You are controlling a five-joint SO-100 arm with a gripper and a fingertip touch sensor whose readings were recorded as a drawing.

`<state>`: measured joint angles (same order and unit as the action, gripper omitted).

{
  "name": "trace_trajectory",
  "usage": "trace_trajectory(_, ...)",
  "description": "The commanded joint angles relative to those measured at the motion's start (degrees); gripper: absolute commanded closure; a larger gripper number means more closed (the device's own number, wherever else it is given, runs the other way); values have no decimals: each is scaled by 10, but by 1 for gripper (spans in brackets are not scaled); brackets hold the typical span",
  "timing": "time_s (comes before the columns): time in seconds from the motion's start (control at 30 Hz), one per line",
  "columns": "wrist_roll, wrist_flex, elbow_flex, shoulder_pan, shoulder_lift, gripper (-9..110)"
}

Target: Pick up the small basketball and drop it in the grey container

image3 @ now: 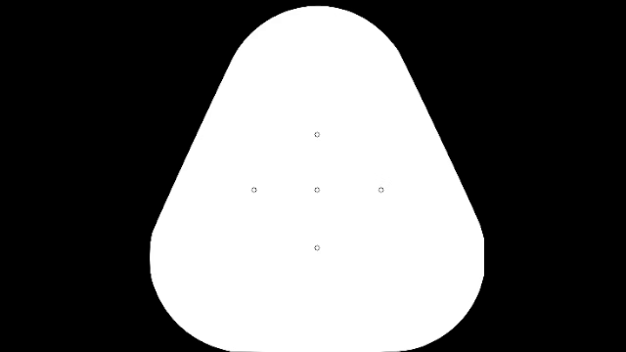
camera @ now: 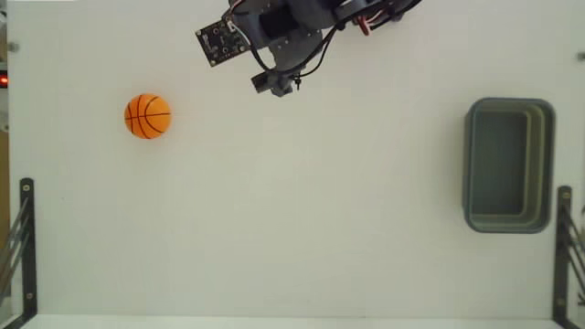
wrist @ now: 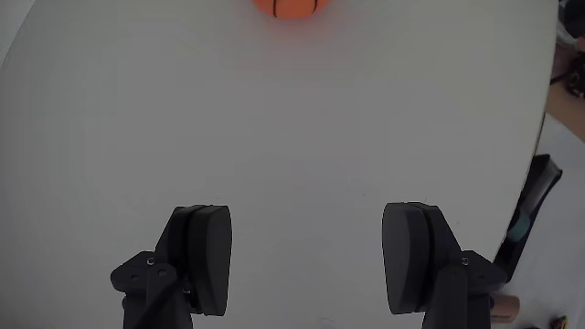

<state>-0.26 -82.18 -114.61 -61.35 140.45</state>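
The small basketball [camera: 147, 116], orange with thin black seams, rests on the white table at the left of the fixed view. Only its lower part shows at the top edge of the wrist view [wrist: 291, 7]. The grey container [camera: 509, 165] sits at the right of the fixed view and holds nothing. My arm hangs at the top centre of the fixed view, well apart from both. In the wrist view my gripper [wrist: 311, 247] is open, its two dark fingers wide apart over bare table, the ball far ahead of them.
Black metal brackets stand at the lower left [camera: 26, 247] and lower right [camera: 565, 247] table edges. A circuit board [camera: 219, 41] sticks out from the arm. In the wrist view the table's right edge [wrist: 547, 100] curves past dark clutter.
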Motion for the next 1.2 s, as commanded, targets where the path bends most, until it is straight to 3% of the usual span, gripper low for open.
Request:
trace_trajectory(0.0, 3, 2, 1, -8, 17, -9)
trace_trajectory(1.17, 3, 9, 1, -8, 9, -9)
